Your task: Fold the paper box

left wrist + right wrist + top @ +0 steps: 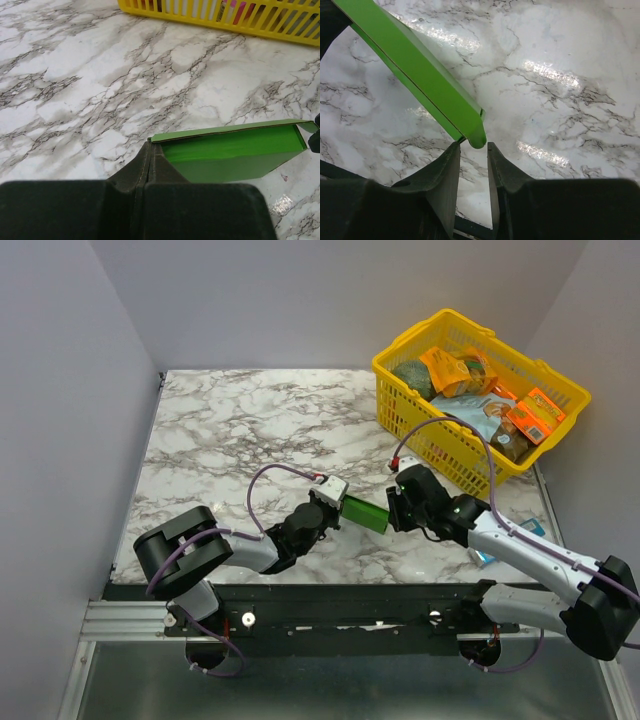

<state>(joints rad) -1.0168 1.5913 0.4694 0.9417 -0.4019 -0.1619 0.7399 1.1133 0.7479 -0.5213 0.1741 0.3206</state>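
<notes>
While left gripper (149, 150) clamps the paper box (230, 155) edge, right gripper (472, 155) has fingers slightly apart at the end flap (476, 134); seat flap deeper before closing.

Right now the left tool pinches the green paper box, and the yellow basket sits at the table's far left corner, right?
No. The left tool does pinch the paper box, but the yellow basket sits at the table's far right corner; the top view shows it.

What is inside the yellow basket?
The yellow basket holds packaged goods: orange packs, a blue-and-white bag, a dark green round item. Anything beneath them is covered.
</notes>
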